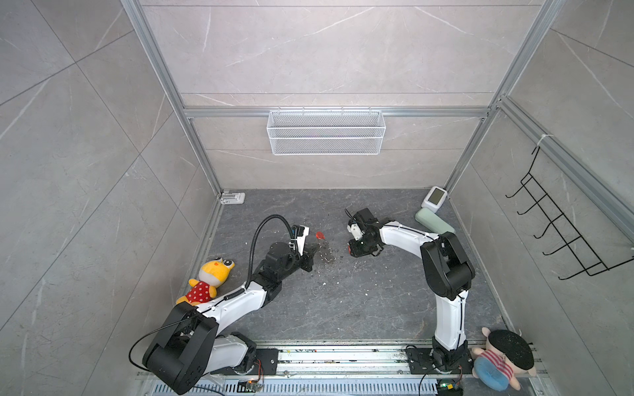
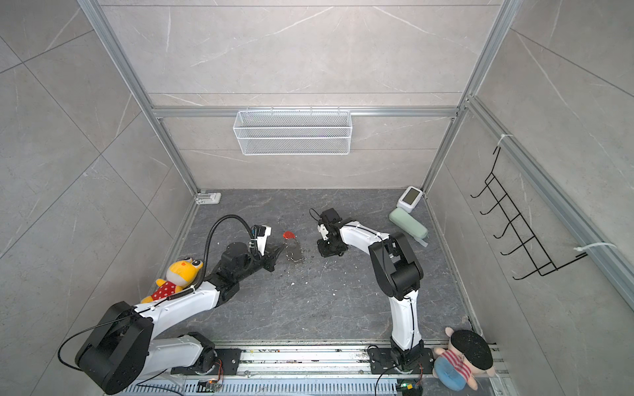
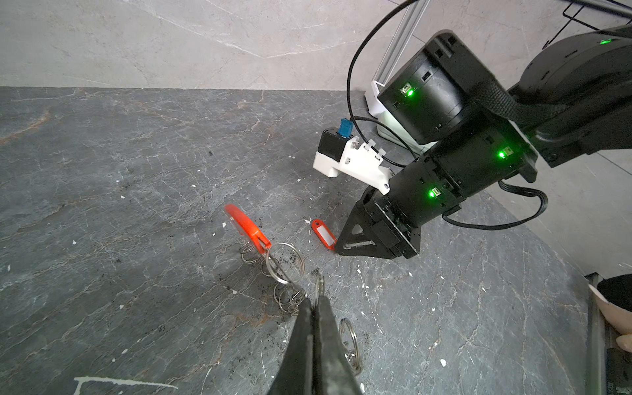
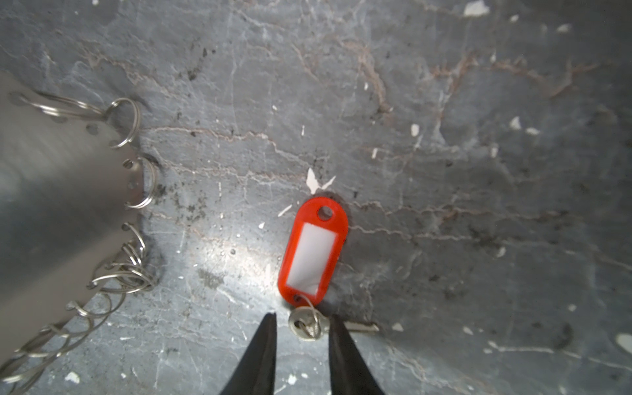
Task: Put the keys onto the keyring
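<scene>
The keys lie flat on the dark floor: a red tag (image 4: 313, 251) with a white label window, joined by a small ring to a silver key head (image 4: 307, 324). My right gripper (image 4: 302, 316) is open, its black fingers standing either side of the key head. In a top view the tag (image 1: 350, 247) shows red under that gripper (image 1: 355, 247). The keyring (image 4: 51, 205) is a grey metal band fringed with silver loops (image 3: 285, 263) and carrying a curved red strip (image 3: 246, 227). My left gripper (image 3: 314, 302) is shut on the band's edge. Both top views show the keyring (image 1: 324, 253) (image 2: 296, 254).
A yellow plush toy (image 1: 212, 274) lies by the left arm and a striped plush (image 1: 504, 360) at the front right corner. A green case (image 1: 434, 222) and a white device (image 1: 435, 198) sit at the back right. A wire basket (image 1: 326, 132) and a black hook rack (image 1: 562, 226) hang on the walls.
</scene>
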Robot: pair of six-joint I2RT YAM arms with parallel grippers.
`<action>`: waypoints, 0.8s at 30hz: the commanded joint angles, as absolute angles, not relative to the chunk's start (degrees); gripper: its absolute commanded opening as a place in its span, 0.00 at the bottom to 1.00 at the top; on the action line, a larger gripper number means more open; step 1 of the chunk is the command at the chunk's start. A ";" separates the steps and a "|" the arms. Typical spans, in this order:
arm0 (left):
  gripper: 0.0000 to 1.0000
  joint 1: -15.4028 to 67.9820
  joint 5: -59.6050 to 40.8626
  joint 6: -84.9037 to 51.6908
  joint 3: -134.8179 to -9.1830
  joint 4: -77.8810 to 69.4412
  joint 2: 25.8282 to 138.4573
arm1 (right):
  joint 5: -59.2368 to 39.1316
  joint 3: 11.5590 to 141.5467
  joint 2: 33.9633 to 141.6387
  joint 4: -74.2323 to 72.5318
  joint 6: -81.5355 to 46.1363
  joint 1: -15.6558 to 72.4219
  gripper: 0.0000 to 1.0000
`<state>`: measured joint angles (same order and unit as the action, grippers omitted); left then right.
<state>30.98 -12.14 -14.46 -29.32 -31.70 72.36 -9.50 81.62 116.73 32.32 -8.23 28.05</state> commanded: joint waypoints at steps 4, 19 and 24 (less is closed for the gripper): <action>0.00 31.10 -12.86 -13.62 -31.25 -33.31 71.74 | -10.17 82.44 117.86 32.19 -9.58 28.83 0.29; 0.00 31.12 -12.74 -13.62 -31.23 -33.18 71.63 | -9.12 82.62 118.28 32.65 -9.23 29.36 0.23; 0.00 31.11 -12.69 -13.62 -31.20 -33.13 71.56 | -8.75 82.64 118.23 32.96 -8.98 29.62 0.23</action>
